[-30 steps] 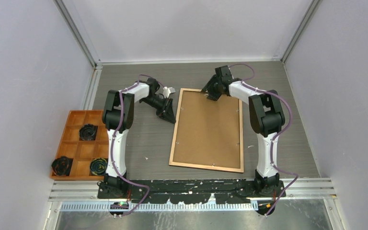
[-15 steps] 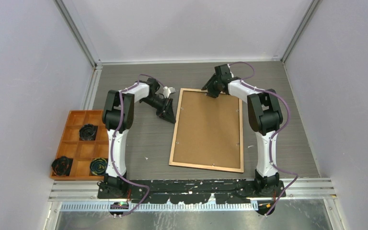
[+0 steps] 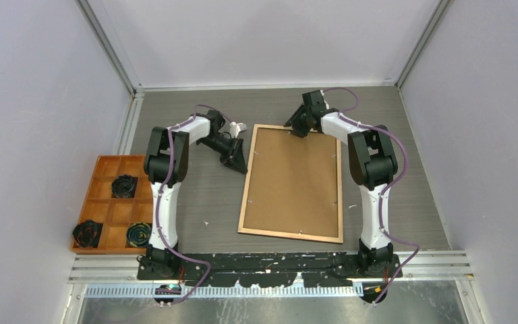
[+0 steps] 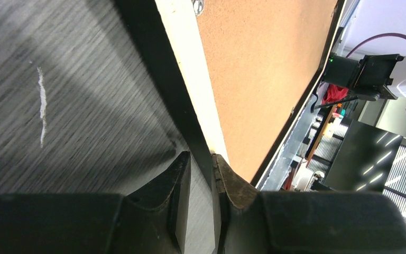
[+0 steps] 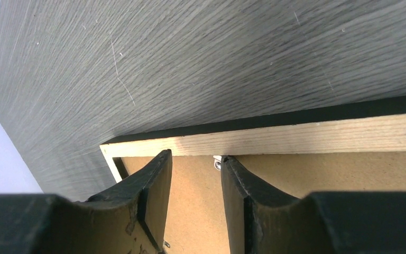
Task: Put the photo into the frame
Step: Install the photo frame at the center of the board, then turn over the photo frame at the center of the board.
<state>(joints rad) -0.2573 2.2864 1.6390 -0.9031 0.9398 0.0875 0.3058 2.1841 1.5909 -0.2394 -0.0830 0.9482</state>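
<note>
The frame (image 3: 245, 196) lies back up in mid table, its light wood rails around a plain brown backing board (image 3: 293, 182). The photo is hidden. My left gripper (image 3: 241, 164) is at the frame's left rail. In the left wrist view the gripper (image 4: 200, 156) is nearly closed, with the rail's black outer edge (image 4: 174, 100) between the tips. My right gripper (image 3: 295, 131) is over the far rail near its left corner. In the right wrist view it (image 5: 195, 157) is open above the board, its right finger next to a small metal tab (image 5: 218, 163) under the wood rail (image 5: 306, 136).
An orange compartment tray (image 3: 84, 202) holding black coiled parts (image 3: 124, 185) stands at the left near edge. Grey walls close the table on three sides. A small white piece (image 3: 240, 127) is part of the left wrist.
My right gripper has shifted slightly towards the far left, over the frame's far rail. The left arm and the frame have not moved.
</note>
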